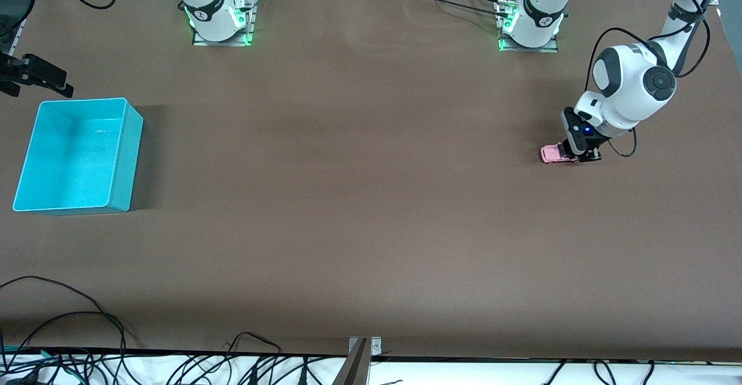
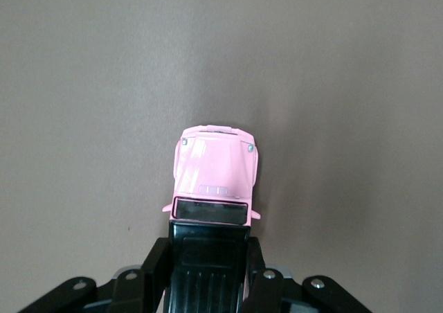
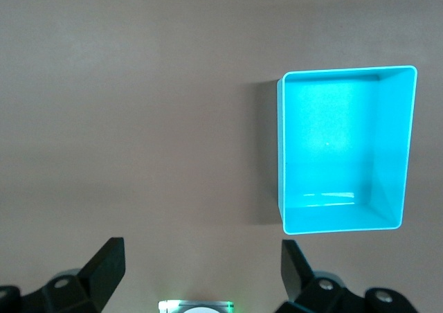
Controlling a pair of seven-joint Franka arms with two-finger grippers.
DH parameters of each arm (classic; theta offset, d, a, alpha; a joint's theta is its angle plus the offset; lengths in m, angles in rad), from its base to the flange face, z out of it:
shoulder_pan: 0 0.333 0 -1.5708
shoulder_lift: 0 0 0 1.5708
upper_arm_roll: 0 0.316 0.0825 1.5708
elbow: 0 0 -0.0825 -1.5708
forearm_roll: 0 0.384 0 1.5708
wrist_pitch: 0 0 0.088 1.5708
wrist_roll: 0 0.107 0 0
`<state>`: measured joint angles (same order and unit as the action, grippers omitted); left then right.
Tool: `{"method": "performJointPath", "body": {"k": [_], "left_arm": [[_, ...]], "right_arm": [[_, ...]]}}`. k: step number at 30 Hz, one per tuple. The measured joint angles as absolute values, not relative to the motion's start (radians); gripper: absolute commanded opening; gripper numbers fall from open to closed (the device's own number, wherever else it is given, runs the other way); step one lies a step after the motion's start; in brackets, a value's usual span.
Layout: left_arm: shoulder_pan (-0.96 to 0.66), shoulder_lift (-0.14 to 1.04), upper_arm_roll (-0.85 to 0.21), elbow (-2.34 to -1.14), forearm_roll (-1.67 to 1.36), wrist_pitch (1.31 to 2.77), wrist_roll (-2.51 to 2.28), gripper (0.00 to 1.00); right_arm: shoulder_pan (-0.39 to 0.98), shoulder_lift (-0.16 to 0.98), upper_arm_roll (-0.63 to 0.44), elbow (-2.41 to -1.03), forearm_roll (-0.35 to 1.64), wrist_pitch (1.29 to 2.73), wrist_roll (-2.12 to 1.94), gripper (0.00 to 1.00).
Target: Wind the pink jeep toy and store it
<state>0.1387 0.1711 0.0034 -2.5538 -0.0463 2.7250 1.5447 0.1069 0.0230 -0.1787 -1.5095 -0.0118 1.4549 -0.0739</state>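
The pink jeep toy [image 1: 553,153] stands on the brown table toward the left arm's end. In the left wrist view its pink hood [image 2: 216,174] points away from the fingers. My left gripper [image 1: 581,154] is down at the table and shut on the jeep's black roof, one finger [image 2: 158,261] on each side of it. My right gripper [image 1: 37,82] hangs open and empty in the air beside the turquoise bin [image 1: 130,159], toward the right arm's end. Its spread fingers [image 3: 107,257] frame bare table, with the empty bin [image 3: 387,154] in that view.
The arm bases [image 1: 217,11] [image 1: 530,17] stand on plates at the table's edge farthest from the front camera. Cables lie along the near edge [image 1: 243,367], off the table.
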Motion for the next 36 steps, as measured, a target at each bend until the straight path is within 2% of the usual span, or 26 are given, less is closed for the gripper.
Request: {"method": "performJointPath", "body": {"k": [36], "left_arm": [[0.141,0.204,0.291,-2.525,-0.046,2.754,1.873,0.0]], "right_arm": [[0.107,0.023,-0.176,-1.51,-0.012,1.451,-0.074,1.0]]}}
